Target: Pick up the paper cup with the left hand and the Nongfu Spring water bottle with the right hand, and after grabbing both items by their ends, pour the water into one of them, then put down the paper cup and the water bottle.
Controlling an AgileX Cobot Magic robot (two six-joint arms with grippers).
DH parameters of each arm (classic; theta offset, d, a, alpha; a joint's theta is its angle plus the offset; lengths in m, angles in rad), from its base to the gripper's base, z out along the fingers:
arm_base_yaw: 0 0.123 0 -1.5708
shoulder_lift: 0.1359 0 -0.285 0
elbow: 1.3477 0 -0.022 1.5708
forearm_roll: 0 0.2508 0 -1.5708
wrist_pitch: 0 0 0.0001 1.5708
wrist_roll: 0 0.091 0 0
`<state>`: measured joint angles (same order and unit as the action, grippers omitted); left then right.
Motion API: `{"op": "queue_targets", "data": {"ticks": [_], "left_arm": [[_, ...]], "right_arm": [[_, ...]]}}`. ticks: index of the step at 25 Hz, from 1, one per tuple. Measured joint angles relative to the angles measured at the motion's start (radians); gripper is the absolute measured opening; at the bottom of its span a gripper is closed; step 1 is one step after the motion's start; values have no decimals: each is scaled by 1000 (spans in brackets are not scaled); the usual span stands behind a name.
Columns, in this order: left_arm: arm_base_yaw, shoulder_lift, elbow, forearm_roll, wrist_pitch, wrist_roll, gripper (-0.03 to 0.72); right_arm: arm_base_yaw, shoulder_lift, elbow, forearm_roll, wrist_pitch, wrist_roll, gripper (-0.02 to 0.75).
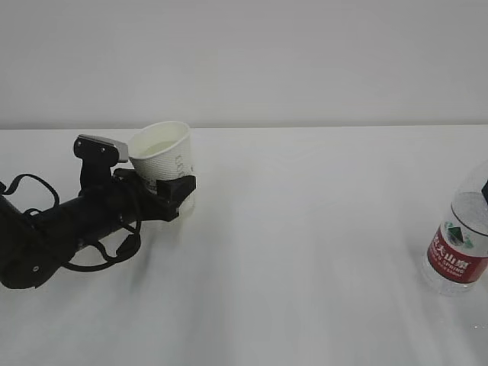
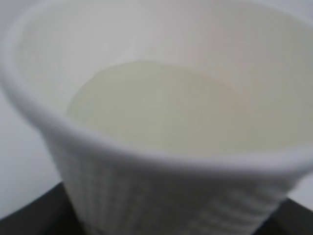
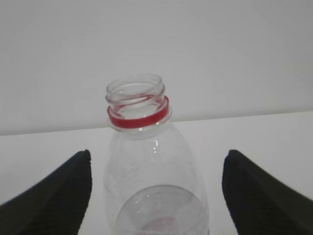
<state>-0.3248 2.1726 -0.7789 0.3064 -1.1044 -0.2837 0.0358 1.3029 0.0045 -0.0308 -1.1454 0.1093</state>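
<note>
Left hand (image 1: 164,191) at 9 o'clock, jaws clamped on paper cup (image 1: 162,156), tilted, water (image 2: 156,110) inside. Nongfu Spring water bottle (image 1: 460,236) upright at 3 o'clock, uncapped; right hand (image 3: 156,191) jaws spread wide either side, not touching

A white table (image 1: 305,252) fills the lower two thirds of the exterior frame, smooth, with soft grey shadows at lower left. A plain pale wall (image 1: 305,61) spans the upper third behind it.
</note>
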Motion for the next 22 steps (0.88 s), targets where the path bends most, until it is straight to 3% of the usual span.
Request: {"op": "queue_targets", "data": {"ticks": [9, 18, 22], "left_arm": [[0, 0, 2, -193, 0, 108, 517], [0, -2, 59, -386, -2, 127, 517], [0, -12, 80, -423, -2, 127, 517]], "right_arm": [[0, 0, 0, 0, 0, 0, 626], [0, 0, 0, 4, 0, 0, 626], [0, 0, 0, 4, 0, 0, 622]]}}
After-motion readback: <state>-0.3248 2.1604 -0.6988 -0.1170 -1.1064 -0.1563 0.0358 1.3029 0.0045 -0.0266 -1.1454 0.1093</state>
